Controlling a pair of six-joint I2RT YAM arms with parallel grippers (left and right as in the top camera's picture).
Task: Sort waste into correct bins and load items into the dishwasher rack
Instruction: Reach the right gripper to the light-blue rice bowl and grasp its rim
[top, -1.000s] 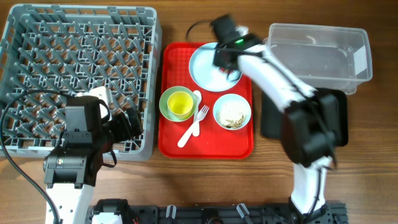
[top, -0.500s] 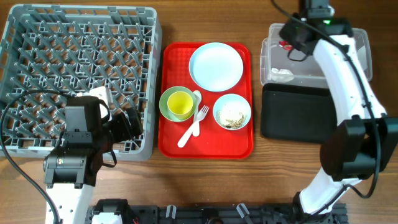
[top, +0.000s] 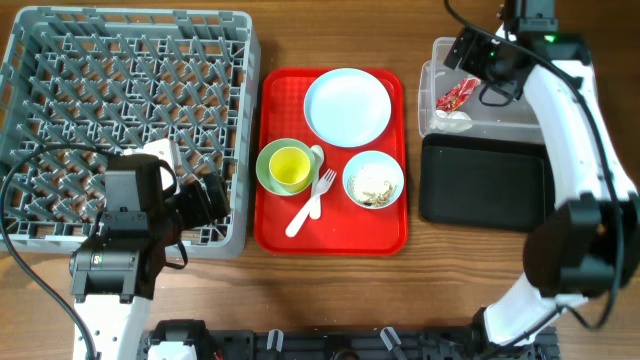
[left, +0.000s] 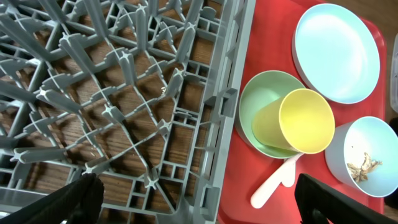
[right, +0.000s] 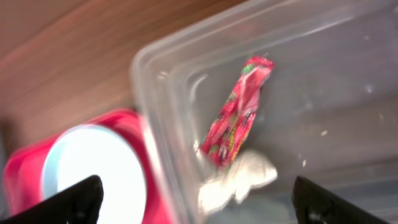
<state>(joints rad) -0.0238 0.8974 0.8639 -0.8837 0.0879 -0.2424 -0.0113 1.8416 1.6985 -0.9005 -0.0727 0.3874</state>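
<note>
Wrapper (right: 236, 112), crinkly red, lies in clear tub (right: 348, 93); left fingers (left: 74, 196), right fingers (right: 68, 199) gape empty.

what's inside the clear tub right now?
A red snack wrapper and a white crumpled scrap, both at the end nearest the red tray. The right arm covers the other end of the tub overhead, so anything there is hidden.

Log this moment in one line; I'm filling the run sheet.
left gripper: open, at rack | right gripper: open, over tub | wrapper, scrap: in tub | dishes: on tray

The right arm (top: 565, 110) hides the right half of the clear tub (top: 427, 95).
</note>
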